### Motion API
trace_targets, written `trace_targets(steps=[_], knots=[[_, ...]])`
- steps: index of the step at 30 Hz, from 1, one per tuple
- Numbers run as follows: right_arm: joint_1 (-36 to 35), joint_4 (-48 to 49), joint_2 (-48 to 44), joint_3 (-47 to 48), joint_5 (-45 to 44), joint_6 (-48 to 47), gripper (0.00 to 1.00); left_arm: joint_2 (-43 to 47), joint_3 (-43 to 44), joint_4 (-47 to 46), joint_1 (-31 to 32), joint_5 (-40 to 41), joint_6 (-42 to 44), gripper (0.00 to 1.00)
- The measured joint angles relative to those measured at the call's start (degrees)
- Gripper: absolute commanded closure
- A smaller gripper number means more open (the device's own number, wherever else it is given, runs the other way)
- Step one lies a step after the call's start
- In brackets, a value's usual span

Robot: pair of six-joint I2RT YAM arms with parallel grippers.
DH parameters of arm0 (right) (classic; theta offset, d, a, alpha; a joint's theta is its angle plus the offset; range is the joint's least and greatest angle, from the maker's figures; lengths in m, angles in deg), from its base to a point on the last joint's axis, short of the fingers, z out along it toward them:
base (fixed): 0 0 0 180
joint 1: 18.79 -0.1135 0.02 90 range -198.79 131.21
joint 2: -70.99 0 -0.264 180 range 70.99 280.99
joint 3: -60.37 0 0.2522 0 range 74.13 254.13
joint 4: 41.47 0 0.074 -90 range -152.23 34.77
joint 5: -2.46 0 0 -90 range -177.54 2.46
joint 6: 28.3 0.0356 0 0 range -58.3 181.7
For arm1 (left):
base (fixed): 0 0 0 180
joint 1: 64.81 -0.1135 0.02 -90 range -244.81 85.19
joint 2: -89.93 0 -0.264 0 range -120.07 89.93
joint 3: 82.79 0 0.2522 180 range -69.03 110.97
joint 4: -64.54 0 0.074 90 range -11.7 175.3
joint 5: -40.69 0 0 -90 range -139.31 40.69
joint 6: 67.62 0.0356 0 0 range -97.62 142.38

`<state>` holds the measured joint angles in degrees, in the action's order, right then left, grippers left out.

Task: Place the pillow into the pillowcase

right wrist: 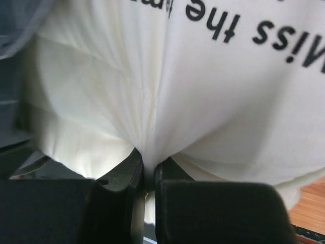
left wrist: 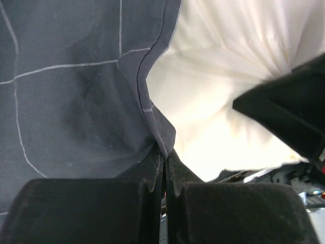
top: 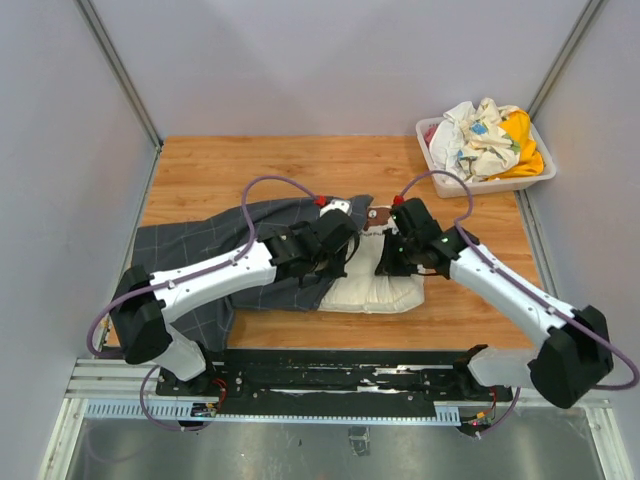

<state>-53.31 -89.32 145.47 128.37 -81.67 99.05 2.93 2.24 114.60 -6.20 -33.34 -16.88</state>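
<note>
The dark grey checked pillowcase (top: 205, 250) lies across the table's left and middle. The cream-white pillow (top: 375, 293) sticks out of its right side, near the front. My left gripper (top: 335, 262) is shut on the pillowcase's hemmed edge (left wrist: 152, 109), right beside the pillow (left wrist: 223, 96). My right gripper (top: 392, 262) is shut on a pinched fold of the pillow (right wrist: 152, 101), whose cloth carries black printed letters (right wrist: 269, 33). The bear print shows near the pillow's back end.
A white bin (top: 486, 185) at the back right holds crumpled white, patterned and yellow cloths (top: 490, 135). Bare wooden table (top: 250, 160) shows behind the pillowcase. Grey walls stand on three sides. A metal rail (top: 340, 370) runs along the near edge.
</note>
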Motion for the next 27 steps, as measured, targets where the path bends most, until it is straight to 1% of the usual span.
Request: trace_targets(steps=[4, 8, 13, 17, 22, 25, 27], knots=[[0.04, -1.92, -5.77, 6.36, -0.61, 2.27, 1.00, -0.55, 5.03, 0.31, -2.99, -3.02, 1.90, 1.00], [0.07, -0.79, -8.22, 10.93, -2.03, 4.63, 1.00, -2.80, 11.06, 1.60, -5.75, -6.29, 3.39, 1.00], [0.33, 1.68, -4.55, 12.02, -2.95, 7.10, 0.99, -8.70, 23.61, 6.25, -6.40, -8.66, 6.01, 1.00], [0.46, 1.88, -1.55, 11.76, -2.99, 8.37, 0.99, -11.13, 29.73, 8.50, -7.04, -9.92, 7.26, 1.00], [0.46, 2.93, -1.03, 10.38, -2.89, 10.32, 0.99, -11.32, 33.18, 8.72, -7.89, -12.92, 6.99, 1.00], [0.46, 3.80, -0.13, 10.38, -2.93, 10.88, 0.99, -11.32, 33.29, 8.37, -7.91, -14.34, 6.60, 1.00], [0.46, 4.07, 0.76, 10.38, -3.17, 10.97, 0.99, -10.95, 31.85, 7.41, -7.91, -14.82, 6.38, 1.00]])
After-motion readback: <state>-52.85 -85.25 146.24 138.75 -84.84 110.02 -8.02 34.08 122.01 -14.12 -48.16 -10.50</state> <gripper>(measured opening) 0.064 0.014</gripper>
